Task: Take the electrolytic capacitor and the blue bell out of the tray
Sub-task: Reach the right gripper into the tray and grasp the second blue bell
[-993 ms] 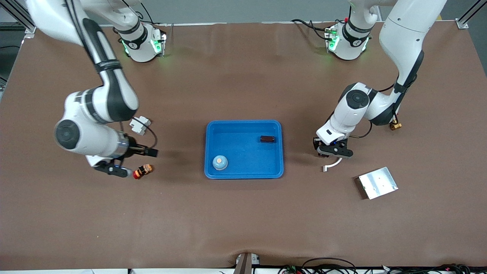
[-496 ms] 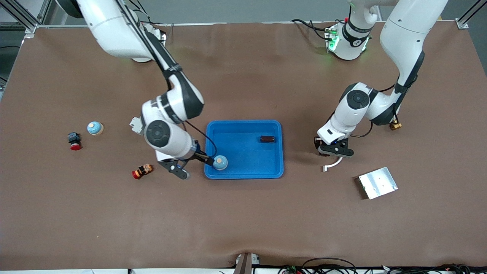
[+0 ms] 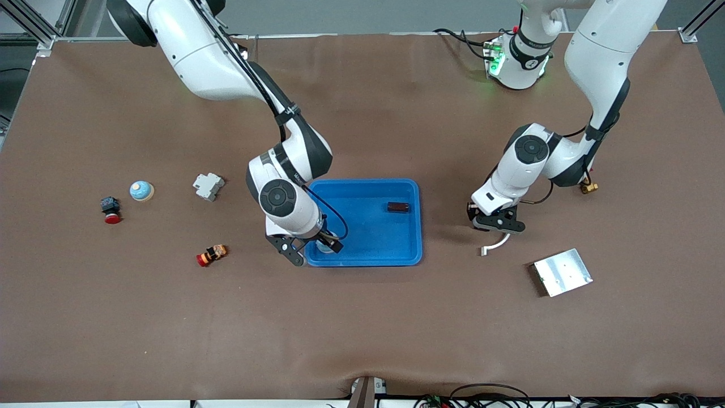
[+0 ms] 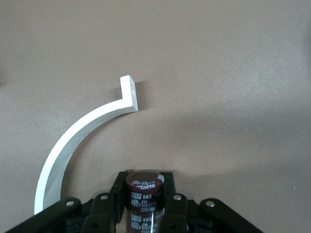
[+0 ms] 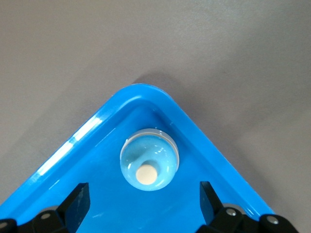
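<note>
On the brown table (image 3: 362, 328) you see a white curved bracket (image 3: 494, 245), and nearer to the front camera a flat metal plate (image 3: 562, 272). A small brass part (image 3: 588, 187) lies by the left arm's end. Toward the right arm's end you find a white block (image 3: 208, 186), a red-and-orange part (image 3: 211, 255) and a red-capped button (image 3: 110, 209).

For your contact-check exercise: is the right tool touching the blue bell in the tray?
Apart. The right wrist view shows the right tool open, a plain gap between each finger and the blue bell, which rests in the tray corner.
</note>
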Controlling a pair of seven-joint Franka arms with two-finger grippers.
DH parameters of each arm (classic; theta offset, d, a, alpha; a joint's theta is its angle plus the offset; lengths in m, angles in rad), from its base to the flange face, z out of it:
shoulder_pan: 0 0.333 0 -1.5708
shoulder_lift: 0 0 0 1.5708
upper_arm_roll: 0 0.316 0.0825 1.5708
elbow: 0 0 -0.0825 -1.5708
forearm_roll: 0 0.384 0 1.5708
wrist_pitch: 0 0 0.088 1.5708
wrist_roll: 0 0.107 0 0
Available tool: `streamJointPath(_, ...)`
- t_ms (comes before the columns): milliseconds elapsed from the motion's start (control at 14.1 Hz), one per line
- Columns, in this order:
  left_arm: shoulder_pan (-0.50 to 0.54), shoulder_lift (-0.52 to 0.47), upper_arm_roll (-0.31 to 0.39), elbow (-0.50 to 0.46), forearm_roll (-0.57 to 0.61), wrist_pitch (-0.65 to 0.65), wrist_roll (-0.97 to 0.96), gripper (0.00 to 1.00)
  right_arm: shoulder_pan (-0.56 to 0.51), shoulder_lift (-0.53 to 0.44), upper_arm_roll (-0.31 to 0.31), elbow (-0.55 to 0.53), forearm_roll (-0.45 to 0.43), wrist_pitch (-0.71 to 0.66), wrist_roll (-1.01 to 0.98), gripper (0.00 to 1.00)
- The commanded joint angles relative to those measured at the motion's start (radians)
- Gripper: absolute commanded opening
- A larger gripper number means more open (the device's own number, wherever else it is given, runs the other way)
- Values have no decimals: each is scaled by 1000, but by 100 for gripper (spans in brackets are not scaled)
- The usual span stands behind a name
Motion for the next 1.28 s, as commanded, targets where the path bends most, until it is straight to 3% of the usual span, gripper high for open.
streamJointPath(0,11,11,-6,-5,24,8,-23,0,16,37,1,34,-40,3,45,100)
streamJointPath(142,9,20,-6,0,24,6,-30,99,21,54,1,34,-57,4,106,100)
streamJointPath(355,8,18,-6,5,24,6,-30,100,18,95,2,106,-58,9,118,100)
streamJointPath(709,9,-38,-9,9,24,-5,-95,100,27,118,2,108,-78,14,124,100)
streamJointPath(1064,2,-94,-34,67,5,-192,-283,100,29,131,4,109,-77,14,141,100)
streamJointPath(1205,8,-98,-75,69,0,-215,-483,100,29,131,4,106,-77,9,139,100)
